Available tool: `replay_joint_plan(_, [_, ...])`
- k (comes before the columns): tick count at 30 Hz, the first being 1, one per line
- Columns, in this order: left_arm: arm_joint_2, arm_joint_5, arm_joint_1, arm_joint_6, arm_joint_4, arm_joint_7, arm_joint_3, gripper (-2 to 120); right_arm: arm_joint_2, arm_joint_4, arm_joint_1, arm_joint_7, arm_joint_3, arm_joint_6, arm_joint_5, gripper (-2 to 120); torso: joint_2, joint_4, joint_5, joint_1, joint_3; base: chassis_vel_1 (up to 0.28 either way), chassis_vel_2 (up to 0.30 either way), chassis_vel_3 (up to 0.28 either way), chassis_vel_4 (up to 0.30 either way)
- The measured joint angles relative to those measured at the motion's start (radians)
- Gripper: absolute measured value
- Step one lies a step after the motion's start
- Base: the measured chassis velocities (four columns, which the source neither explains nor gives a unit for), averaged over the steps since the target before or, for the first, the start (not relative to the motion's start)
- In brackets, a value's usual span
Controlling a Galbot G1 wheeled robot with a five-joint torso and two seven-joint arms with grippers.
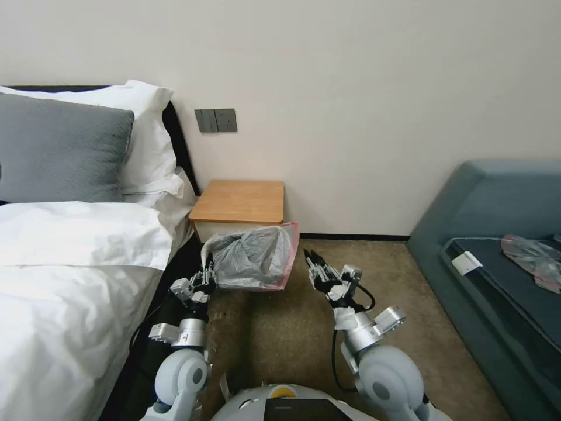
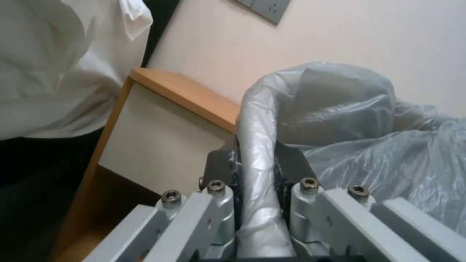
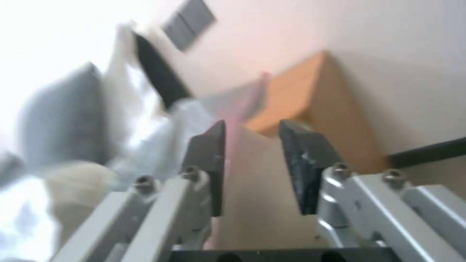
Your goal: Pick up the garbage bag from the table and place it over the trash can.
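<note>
Left hand (image 2: 256,171) (clamped) around garbage bag (image 1: 254,257)

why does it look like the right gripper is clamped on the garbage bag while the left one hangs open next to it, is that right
Not quite: the sides are swapped. The left wrist view shows the left gripper shut on a bunched fold of the garbage bag. The right gripper is the open one, with nothing between its fingers; in the head view it hangs beside the bag's pinkish edge, in front of the table.
</note>
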Motion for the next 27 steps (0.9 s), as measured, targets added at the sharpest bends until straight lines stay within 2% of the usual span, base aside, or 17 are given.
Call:
replay_joint_plan(3, [0.002,0.000,0.002,0.000,-0.002,0.000,-0.001,9,0.008,-0.001,0.016,-0.006,-0.005,0.000,0.053,43,0.000,-0.0001,-0.0001,0.000,0.000,0.000,0.000,0.000,0.000])
replay_joint_plan(7, [0.000,0.000,0.003,-0.001,-0.008,0.000,-0.001,9,0.030,-0.035,0.052,-0.012,-0.007,-0.004,0.119,62,0.000,0.0000,0.0000,0.000,0.000,0.000,0.000,0.000,0.000])
replay_joint_plan(8, [0.000,0.000,0.003,-0.001,-0.008,0.000,-0.001,9,0.030,-0.035,0.052,-0.012,-0.007,-0.004,0.119,62,0.000,0.0000,0.0000,0.000,0.000,0.000,0.000,0.000,0.000])
replay_joint_plan(11, [-0.003,-0.001,0.002,-0.001,-0.008,0.001,0.000,9,0.050,-0.060,0.061,-0.026,-0.011,-0.007,0.130,76,0.000,-0.0001,0.0000,0.000,0.000,0.000,0.000,0.000,0.000])
replay_joint_plan(12, [-0.003,-0.001,0.002,-0.001,-0.008,0.001,0.000,9,0.050,-0.060,0.061,-0.026,-0.011,-0.007,0.130,76,0.000,-0.0001,0.0000,0.000,0.000,0.000,0.000,0.000,0.000])
replay_joint_plan(14, [-0.006,-0.001,0.002,-0.001,-0.009,0.002,0.001,9,0.066,-0.078,0.064,-0.041,-0.013,-0.006,0.132,89,0.000,-0.0001,0.0000,0.000,0.000,0.000,0.000,0.000,0.000])
replay_joint_plan(17, [-0.007,-0.001,0.004,-0.003,-0.009,0.002,0.001,9,0.075,-0.084,0.065,-0.052,-0.016,-0.005,0.136,96,0.000,-0.0001,0.0000,0.000,0.000,0.000,0.000,0.000,0.000])
replay_joint_plan(20, [-0.006,-0.002,0.005,-0.003,-0.009,0.003,0.001,9,0.083,-0.089,0.067,-0.061,-0.018,-0.004,0.139,93,0.000,0.0000,0.0000,0.000,0.000,0.000,0.000,0.000,0.000])
replay_joint_plan(23, [-0.006,-0.002,0.006,-0.004,-0.011,0.003,0.001,9,0.094,-0.096,0.070,-0.077,-0.019,-0.002,0.141,82,0.000,-0.0001,0.0000,0.000,0.000,0.000,0.000,0.000,0.000])
replay_joint_plan(24, [-0.006,-0.002,0.006,-0.004,-0.011,0.003,0.001,9,0.094,-0.096,0.070,-0.077,-0.019,-0.002,0.141,82,0.000,-0.0001,0.0000,0.000,0.000,0.000,0.000,0.000,0.000])
replay_joint_plan(27, [-0.006,-0.004,0.009,-0.005,-0.012,0.003,0.003,9,0.108,-0.109,0.073,-0.090,-0.023,-0.001,0.142,68,0.000,-0.0001,0.0000,0.000,0.000,0.000,0.000,0.000,0.000])
